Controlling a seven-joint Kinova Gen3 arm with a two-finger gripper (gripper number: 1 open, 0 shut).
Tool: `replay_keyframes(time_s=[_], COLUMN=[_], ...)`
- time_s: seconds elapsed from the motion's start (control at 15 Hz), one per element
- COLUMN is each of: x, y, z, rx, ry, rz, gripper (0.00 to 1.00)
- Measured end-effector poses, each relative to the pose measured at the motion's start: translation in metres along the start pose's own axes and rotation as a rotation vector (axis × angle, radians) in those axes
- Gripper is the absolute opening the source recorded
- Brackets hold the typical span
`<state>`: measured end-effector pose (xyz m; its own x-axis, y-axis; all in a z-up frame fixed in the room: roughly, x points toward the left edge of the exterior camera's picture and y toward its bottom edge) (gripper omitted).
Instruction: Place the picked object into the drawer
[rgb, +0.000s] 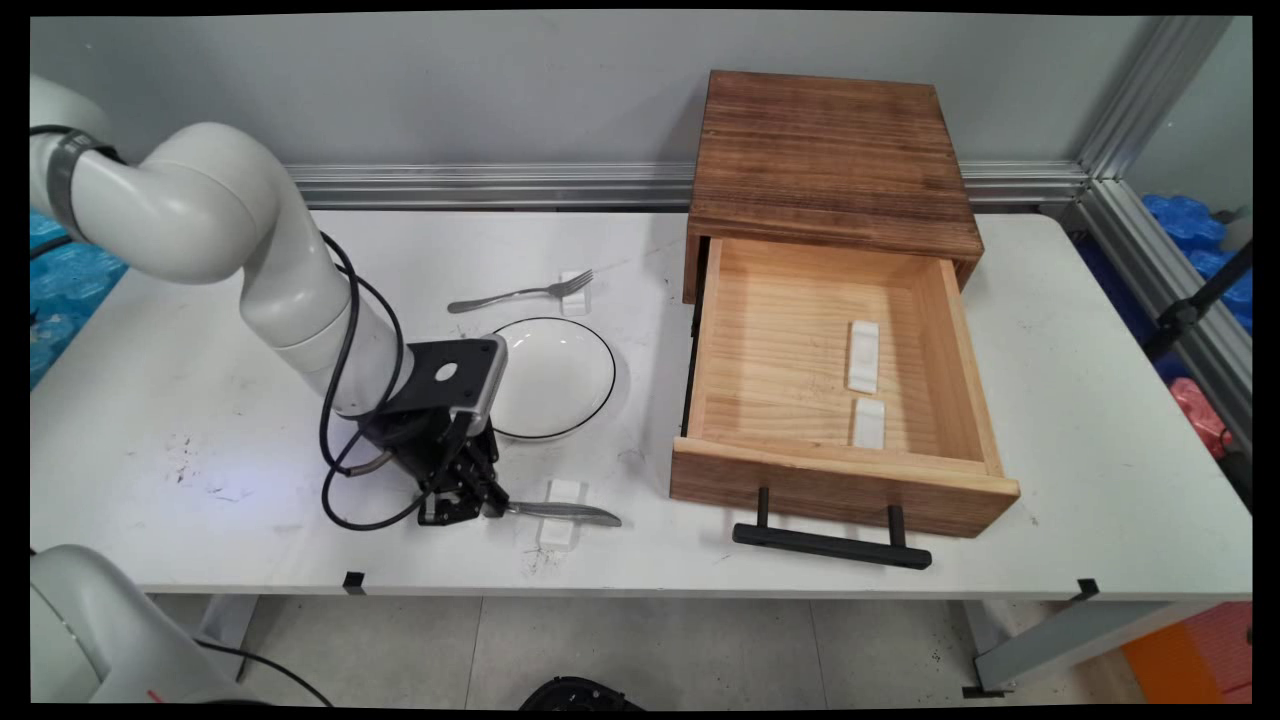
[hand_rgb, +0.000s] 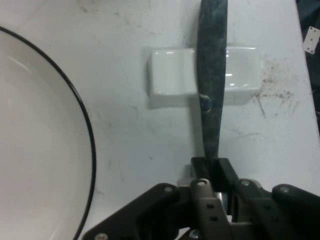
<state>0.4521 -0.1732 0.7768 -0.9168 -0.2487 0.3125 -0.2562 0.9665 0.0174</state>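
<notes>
The black two-finger end effector (rgb: 478, 497) is seen low over the near side of the white table (rgb: 200, 420), pinched on the handle end of a silver metal table knife (rgb: 565, 512). In the hand view the end effector (hand_rgb: 212, 172) is closed on the narrow handle, with the knife (hand_rgb: 211, 75) running away from the fingers.

The knife is laid across a small white rectangular ceramic rest (rgb: 560, 510), which sits on the table just in front of a round white plate with a thin black rim (rgb: 552, 377). In the hand view the rest (hand_rgb: 170, 75) is crossed by the blade near its middle, and the plate (hand_rgb: 40, 150) lies to one side, apart from it.

Behind the plate, a silver fork (rgb: 520, 292) is propped with its tines on a second white rest (rgb: 575, 295). To the right, a dark-stained wooden cabinet (rgb: 830, 160) is noted with its pale wooden drawer (rgb: 790, 360) pulled open; two white rests (rgb: 866, 385) lie inside, and a black bar handle (rgb: 830, 545) is fixed to its front.

Risks, as judged: the grip is taken at the very end of a slim, smooth handle, so the knife may pivot or slip between the fingers. The loose rest may be dragged or tipped by the blade.
</notes>
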Motion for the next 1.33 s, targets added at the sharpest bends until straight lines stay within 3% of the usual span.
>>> replay_keyframes(time_s=[0.73, 1.33], x=[-0.012, -0.029], y=[-0.006, -0.01], z=[-0.037, -0.108], rx=[-0.018, -0.032], ry=[0.003, 0.035], rz=[0.063, 0.091], gripper=[0.0, 0.0])
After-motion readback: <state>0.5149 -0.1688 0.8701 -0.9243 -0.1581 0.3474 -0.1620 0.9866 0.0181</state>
